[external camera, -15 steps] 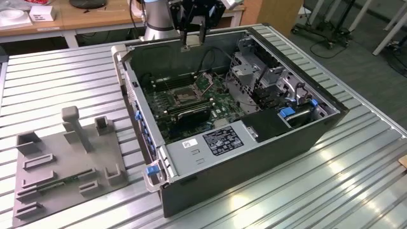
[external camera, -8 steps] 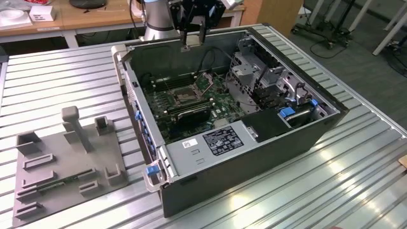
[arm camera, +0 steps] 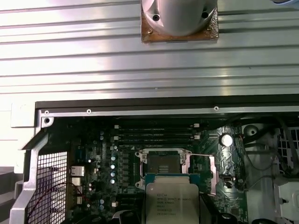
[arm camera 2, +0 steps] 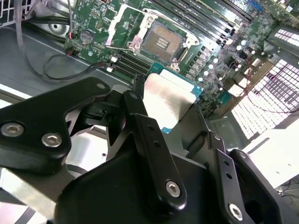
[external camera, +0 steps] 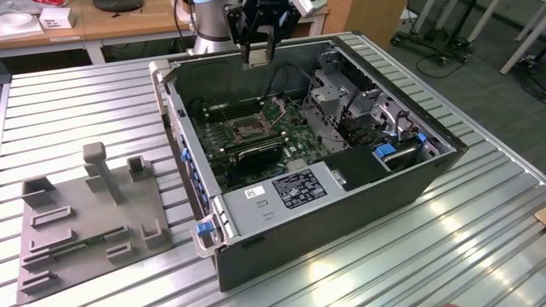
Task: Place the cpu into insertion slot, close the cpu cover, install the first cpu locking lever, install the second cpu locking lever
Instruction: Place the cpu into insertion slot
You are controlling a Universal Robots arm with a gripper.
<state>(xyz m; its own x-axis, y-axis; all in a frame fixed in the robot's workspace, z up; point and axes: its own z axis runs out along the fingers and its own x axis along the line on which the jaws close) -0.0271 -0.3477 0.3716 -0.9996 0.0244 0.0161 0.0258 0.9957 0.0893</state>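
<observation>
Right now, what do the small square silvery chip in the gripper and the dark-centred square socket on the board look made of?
Small flat square cpu, held in the gripper: likely metal lid, matte silvery-beige with a dull even sheen, on a green board-like edge. Square insertion slot: dark centre, probably plastic, finely gridded; bright silvery metal rim that glints.

Black metal fingers cover part of the pale silvery square cpu in the second wrist view; the first wrist view crops it.

cpu: printed lines, illegible | case label: print, seemingly too blurred to read
</observation>
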